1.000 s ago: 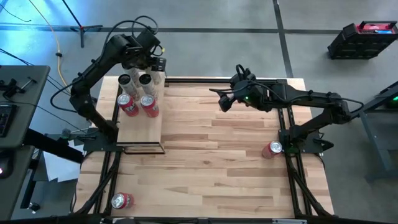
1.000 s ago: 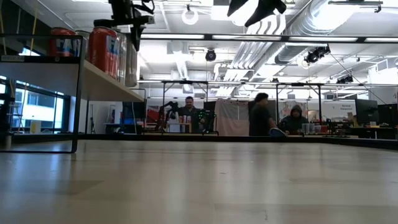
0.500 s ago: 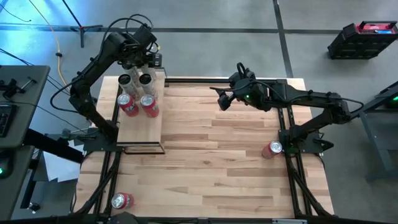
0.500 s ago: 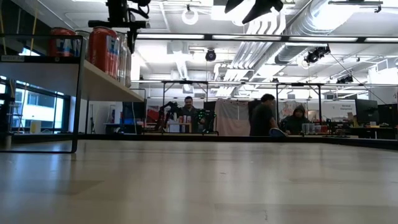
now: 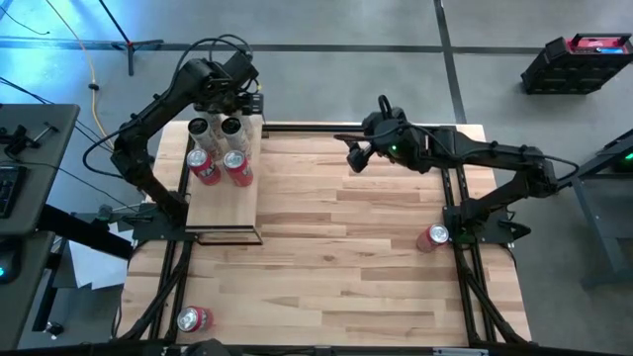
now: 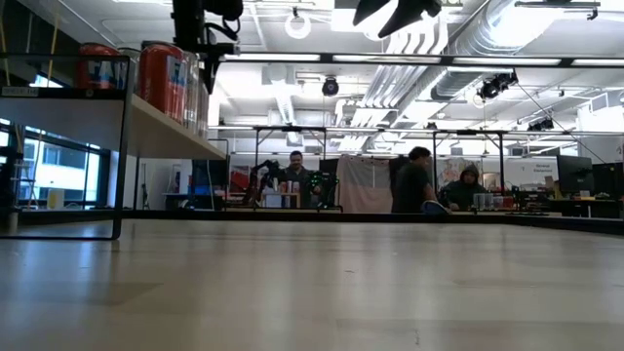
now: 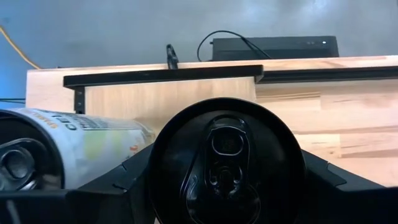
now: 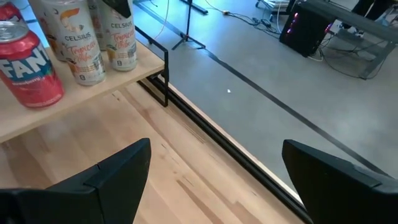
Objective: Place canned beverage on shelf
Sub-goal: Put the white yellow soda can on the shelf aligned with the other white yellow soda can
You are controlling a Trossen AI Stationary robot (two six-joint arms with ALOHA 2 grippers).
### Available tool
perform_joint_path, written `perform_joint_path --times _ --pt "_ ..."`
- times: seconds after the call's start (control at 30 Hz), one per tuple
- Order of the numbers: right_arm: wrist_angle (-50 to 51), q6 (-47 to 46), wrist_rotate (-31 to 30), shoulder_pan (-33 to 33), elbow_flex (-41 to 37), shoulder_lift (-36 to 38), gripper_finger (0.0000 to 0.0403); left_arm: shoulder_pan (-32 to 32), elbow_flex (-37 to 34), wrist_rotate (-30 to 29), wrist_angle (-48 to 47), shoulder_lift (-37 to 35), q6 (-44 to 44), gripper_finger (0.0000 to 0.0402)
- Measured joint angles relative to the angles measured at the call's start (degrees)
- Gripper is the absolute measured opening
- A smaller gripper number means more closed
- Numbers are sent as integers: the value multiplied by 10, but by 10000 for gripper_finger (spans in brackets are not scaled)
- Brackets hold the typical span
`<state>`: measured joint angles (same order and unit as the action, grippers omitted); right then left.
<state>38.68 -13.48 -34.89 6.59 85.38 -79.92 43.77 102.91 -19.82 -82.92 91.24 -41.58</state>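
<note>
Subject: pale can [image 7: 227, 155], standing at the far end of the shelf [image 5: 223, 213], in the rear row.
Axis: upright; the left wrist view looks down on the lid, so the long axis runs vertically between the fingers.
Left gripper [image 5: 229, 107]: over the far end of the shelf, one finger on each side of the pale can. No gap shows on either side, so it reads as closed on the can at can width.
Neighbours: second pale can [image 5: 199, 128] just beside it; two more pale cans in the row in front, then two red cans in front of those.
Critical relation: the can is already seated on the board. Judged next move is release and straight-up withdrawal; a sideways exit risks striking the neighbour.
Right gripper [image 5: 354, 158]: fingers wide, empty, hanging above the table's far middle, well apart from the shelf.
Remaining stock: red can at right edge [image 5: 432, 236], nearer the right arm; red can at near-left corner [image 5: 192, 319], nearer the left arm.
</note>
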Motion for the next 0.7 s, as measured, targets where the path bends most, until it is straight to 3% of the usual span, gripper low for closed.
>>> perform_joint_path --times 0.2,0.7 --pt "0 5 12 10 0 0 348 0 0 -2 -1 0 -8 247" --pt "0 15 14 9 0 0 348 0 -1 1 24 0 10 303"
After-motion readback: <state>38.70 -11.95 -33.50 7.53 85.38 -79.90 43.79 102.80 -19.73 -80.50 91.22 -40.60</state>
